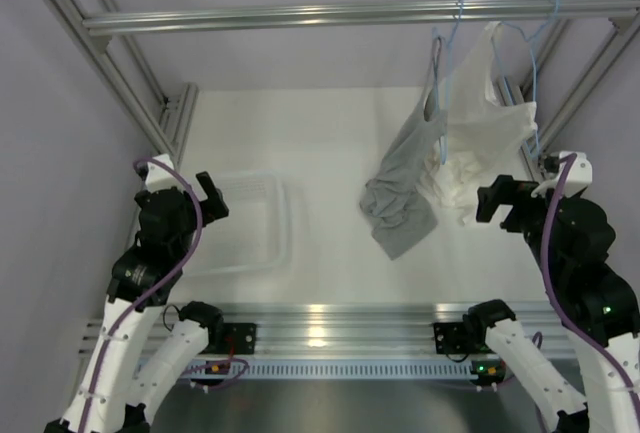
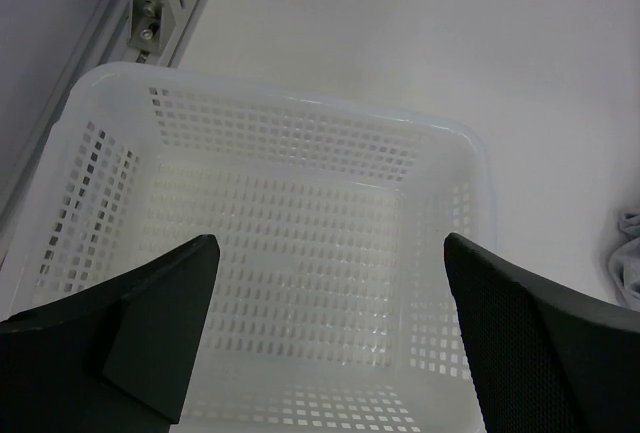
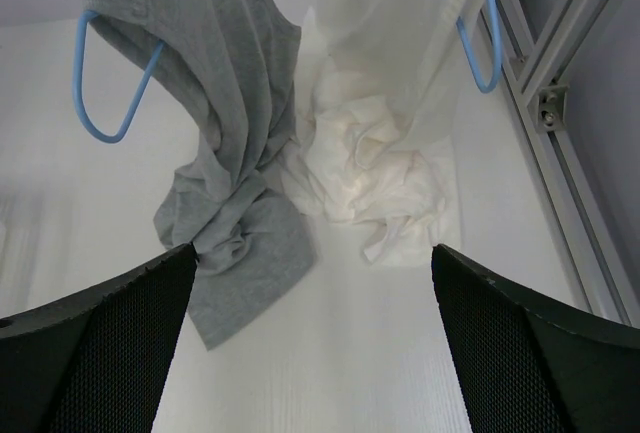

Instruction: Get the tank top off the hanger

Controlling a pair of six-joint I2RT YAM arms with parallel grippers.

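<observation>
The grey tank top [image 1: 405, 188] hangs from the light-blue hanger [image 1: 437, 63] on the top rail, and its lower half lies crumpled on the table. In the right wrist view the tank top [image 3: 230, 153] drapes over the hanger [image 3: 105, 123], whose left end loops out bare. My right gripper [image 1: 495, 203] is open and empty, to the right of the tank top and apart from it; its jaws [image 3: 312, 253] stand wide above the table. My left gripper [image 1: 212, 196] is open and empty over the basket, also in the left wrist view [image 2: 328, 253].
A white perforated basket [image 1: 285, 223] sits at the left, its rim [image 2: 300, 98] below my left gripper. A larger white garment [image 1: 480, 143] hangs on a second blue hanger [image 1: 533, 63] right of the tank top, touching it. An aluminium rail [image 1: 300, 18] and frame posts border the table.
</observation>
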